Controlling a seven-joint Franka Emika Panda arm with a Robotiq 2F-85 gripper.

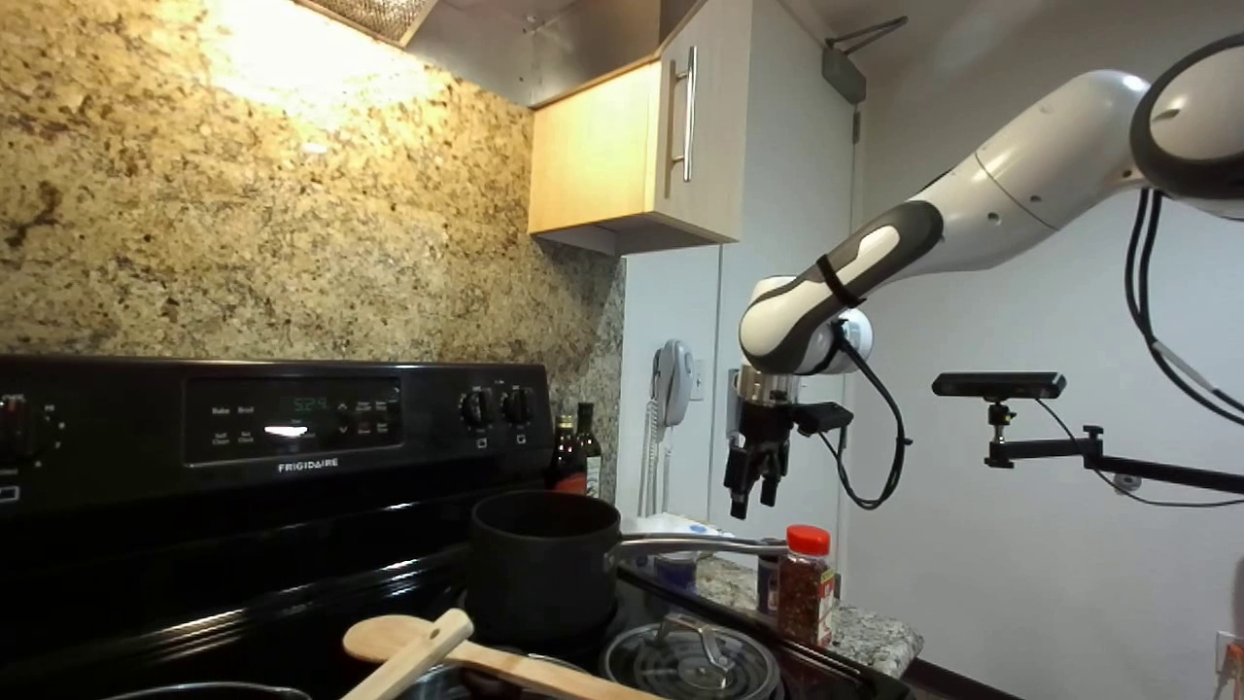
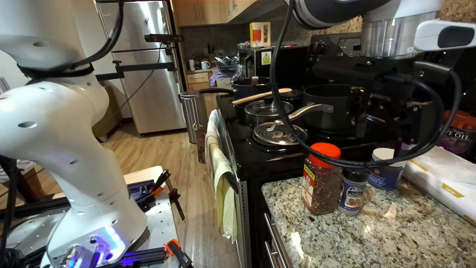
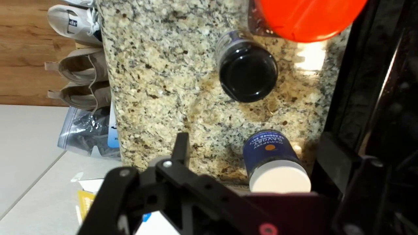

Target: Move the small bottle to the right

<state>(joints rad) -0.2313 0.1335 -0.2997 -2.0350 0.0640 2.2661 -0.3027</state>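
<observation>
We find the black two-fingered gripper [image 3: 256, 152] spread wide, low in the wrist view; the red-capped, clear plastic bottle of reddish-brown spice [image 3: 308, 18] stands top right. We advise centring over it, clear of the purple-labelled, black-capped bottle [image 3: 248, 70].

Counter [image 2: 357, 242], granite: bare stretch shown nearest the camera in an exterior view; smaller gap shown between black-capped spice jar [image 2: 350, 195] and white-lidded seasoned-salt jar [image 2: 383, 176]. Red-capped spice bottle [image 2: 322, 186]: one flank blocked by black-capped spice jar, just beside. Tool [image 1: 754, 498]: white-lidded seasoned-salt jar framed between spread jaws in the wrist view.
</observation>
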